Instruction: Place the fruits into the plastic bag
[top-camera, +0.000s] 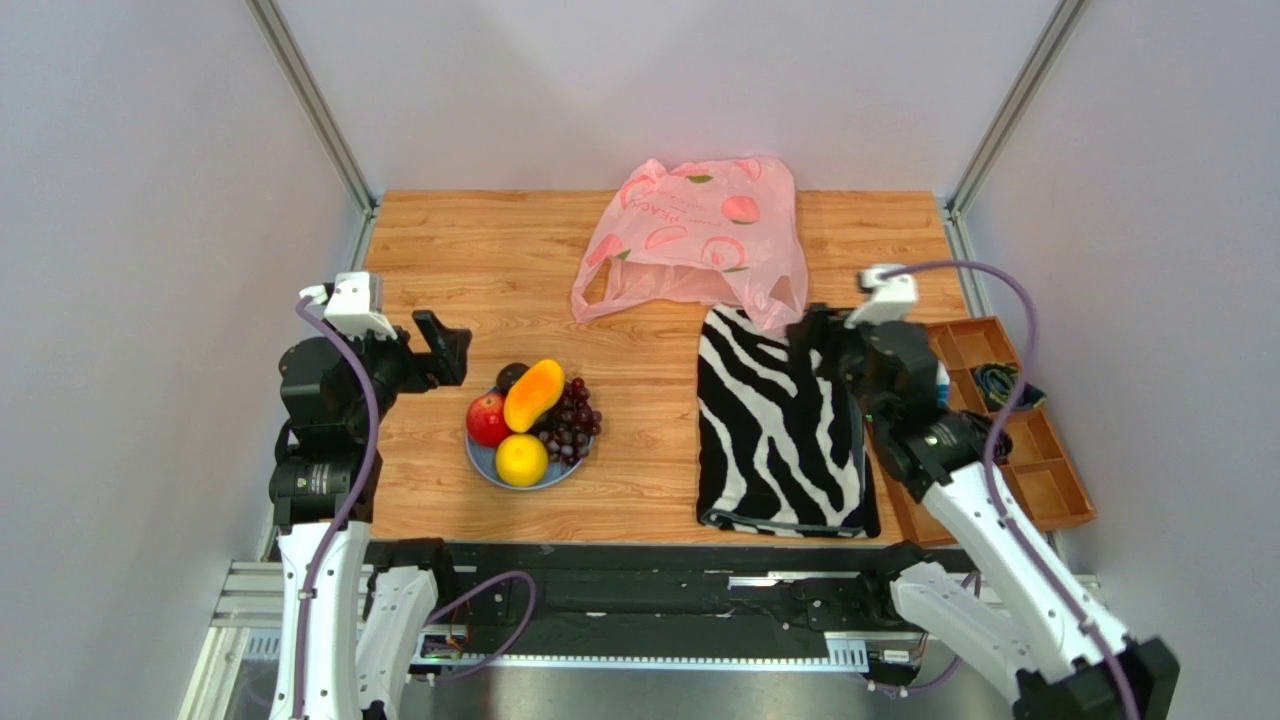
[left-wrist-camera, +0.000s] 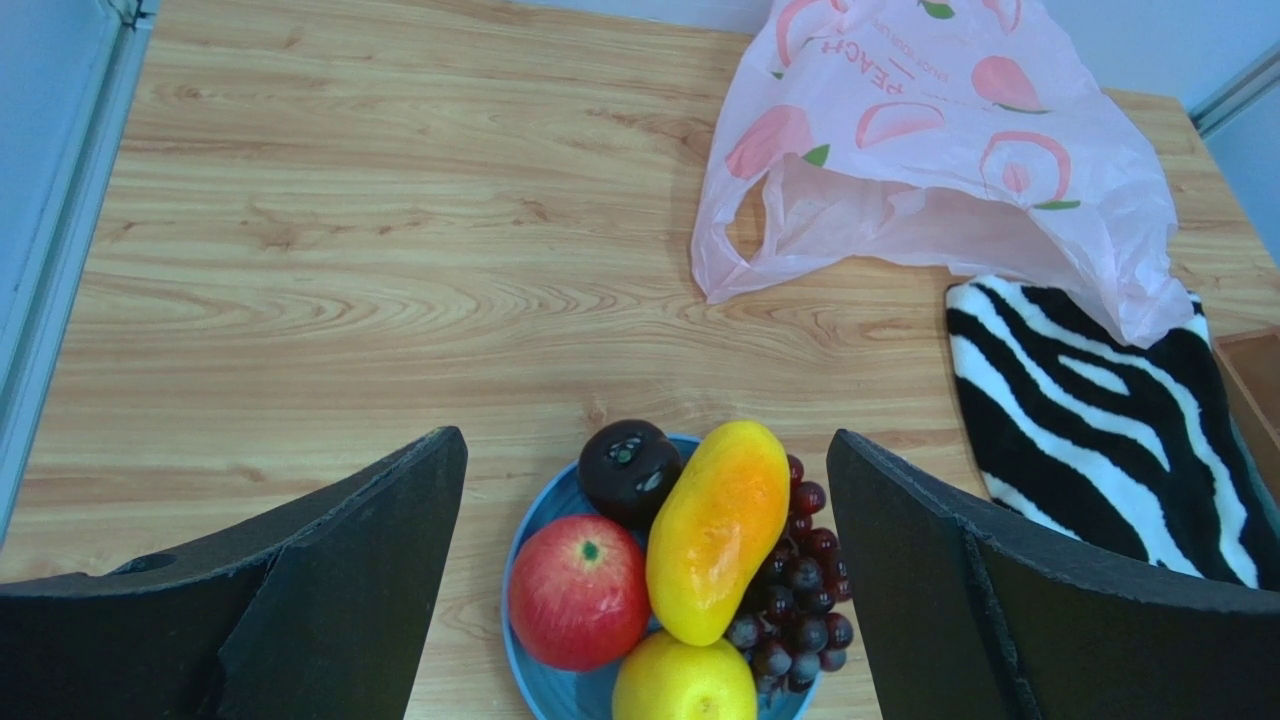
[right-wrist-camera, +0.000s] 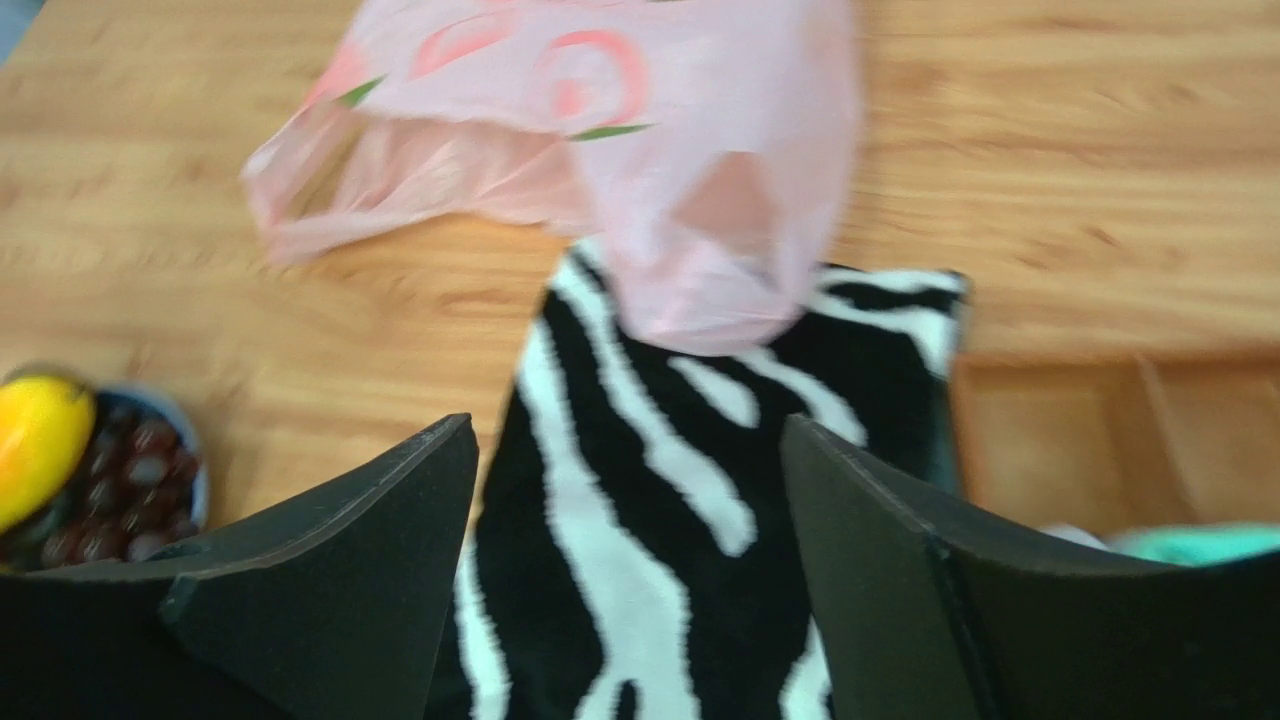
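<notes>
A blue plate (top-camera: 484, 462) (left-wrist-camera: 541, 525) holds the fruits: a red apple (top-camera: 486, 419) (left-wrist-camera: 577, 591), an orange-yellow mango (top-camera: 534, 393) (left-wrist-camera: 717, 525), a yellow citrus (top-camera: 522, 459) (left-wrist-camera: 684, 683), dark grapes (top-camera: 573, 422) (left-wrist-camera: 793, 585) and a dark round fruit (top-camera: 511, 375) (left-wrist-camera: 630, 467). The pink plastic bag (top-camera: 694, 228) (left-wrist-camera: 932, 143) (right-wrist-camera: 601, 135) lies flat at the back, its edge over the striped cloth. My left gripper (top-camera: 439, 350) (left-wrist-camera: 646, 443) hovers open just left of the plate. Over the cloth's far right corner my right gripper (top-camera: 819, 333) (right-wrist-camera: 628, 428) is open and empty.
A black-and-white zebra-striped cloth (top-camera: 781, 428) (left-wrist-camera: 1120, 420) (right-wrist-camera: 661, 525) lies right of the plate. A brown compartment tray (top-camera: 1037, 465) (right-wrist-camera: 1082, 428) with cables stands at the table's right edge. Grey walls close in the left, right and back.
</notes>
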